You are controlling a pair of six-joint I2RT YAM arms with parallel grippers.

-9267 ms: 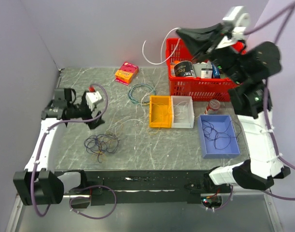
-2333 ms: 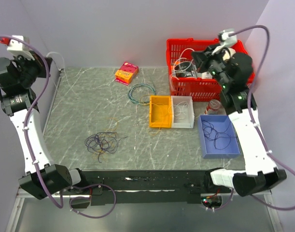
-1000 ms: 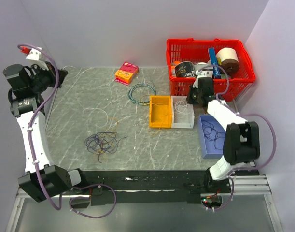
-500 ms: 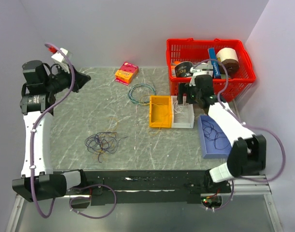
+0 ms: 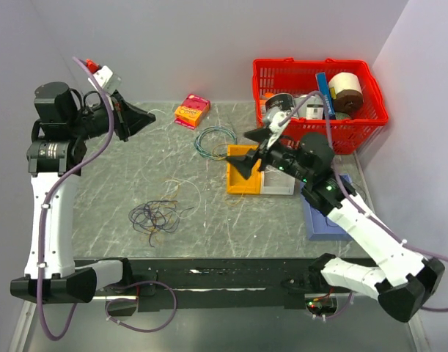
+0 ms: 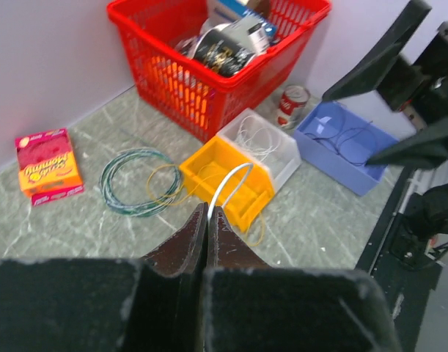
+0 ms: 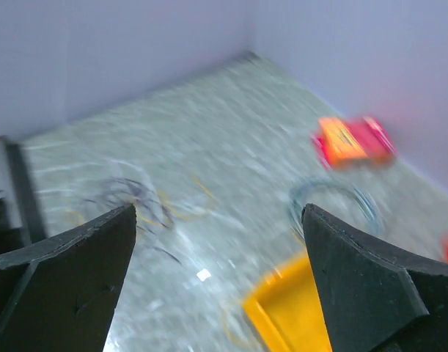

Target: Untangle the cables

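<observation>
The cables point(image 5: 156, 218) lie in one loose tangle on the marble-patterned table point(image 5: 114, 176), toward its near left part. Dark purple and black strands loop over one another in a flat, scribbled knot, with yellow and orange strands threaded through. A few thin pale and yellow loops trail off from it toward the far right. In the right wrist view the bunch point(image 7: 132, 202) is only a blurred dark smear.

The left gripper point(image 5: 149, 117) is raised above the far left of the table, well apart from the tangle. Its fingers are pressed tight together on a single white strand point(image 6: 222, 183), which arcs out from the tips. The right gripper point(image 5: 250, 152) hangs over the orange tray point(image 5: 245, 185) with its jaws spread wide and nothing between them.

Beyond the tangle lies a neat blue-green wire coil point(image 5: 214, 140), with a pink and orange box point(image 5: 192, 110) further back. The orange tray stands right against a clear tray point(image 5: 278, 185) that holds thin white wire. To their right a blue tray point(image 6: 333, 165) holds a dark strand, though the right arm covers much of it from above. A red basket point(image 5: 311, 61) full of goods stands at the far right, with a small can point(image 6: 291, 107) just in front of it. No other object lies on the tangle
</observation>
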